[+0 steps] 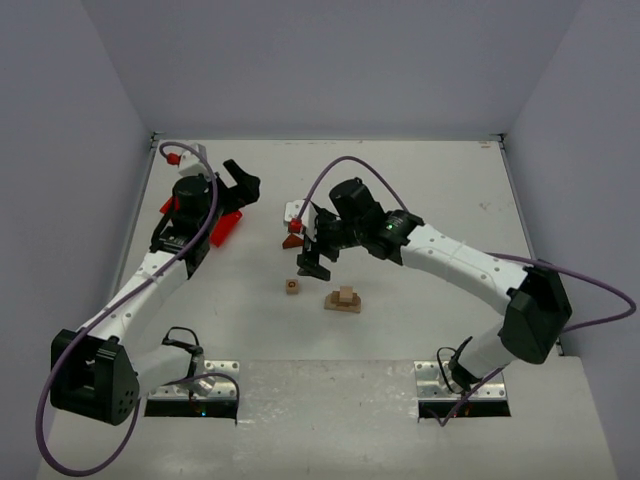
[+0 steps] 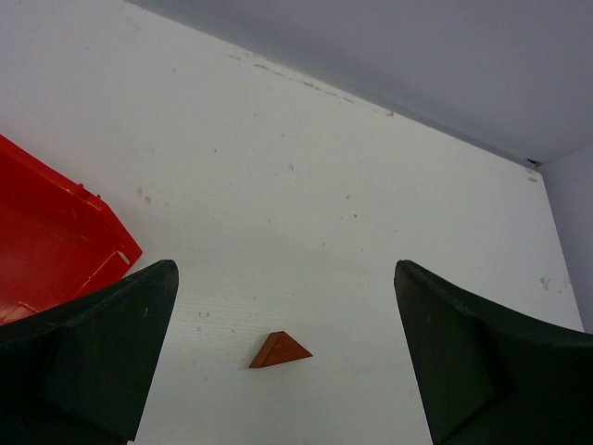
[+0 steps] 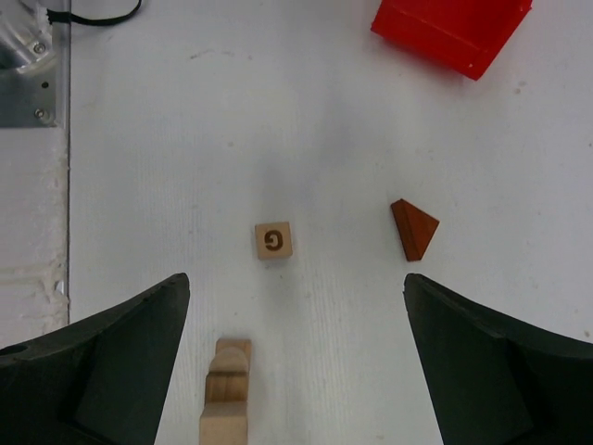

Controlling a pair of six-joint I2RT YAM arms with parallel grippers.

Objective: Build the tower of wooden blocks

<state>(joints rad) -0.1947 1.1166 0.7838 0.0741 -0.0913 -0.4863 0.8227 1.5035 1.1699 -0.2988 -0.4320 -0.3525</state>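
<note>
We saw a white counter (image 1: 420,190) carrying everything, with grey walls around it. The left arm (image 1: 140,290) reached up the left side, and the right arm (image 1: 460,262) bent in from the right toward the middle.

A red bin (image 1: 225,228) lay under the left arm's wrist, mostly hidden by it from above. In the left wrist view the bin (image 2: 46,232) showed only a corner at the left edge.

The left pincer (image 1: 240,182) stood wide, and nothing was between its fingers (image 2: 93,362). The right pincer (image 1: 308,245) was also spread wide and held nothing. In its own view (image 3: 296,278) it hung over bare counter with the loose pieces ahead of it.

The tower had only its start. A pale plank base (image 1: 343,305) lay flat on the counter near the middle, right of the right pincer, with a small block (image 1: 346,294) on top. From the right wrist this stack (image 3: 227,403) sat at the bottom edge, nearer the left-hand finger.

The dark reddish-brown roof piece (image 1: 292,241) lay on the counter just beside the right pincer, apart from the stack. It also appeared lying flat in both wrist views (image 2: 280,350) (image 3: 412,229).

The lettered cube (image 1: 292,286) sat alone between roof piece and stack, touching neither, and showed a G (image 3: 273,240).
</note>
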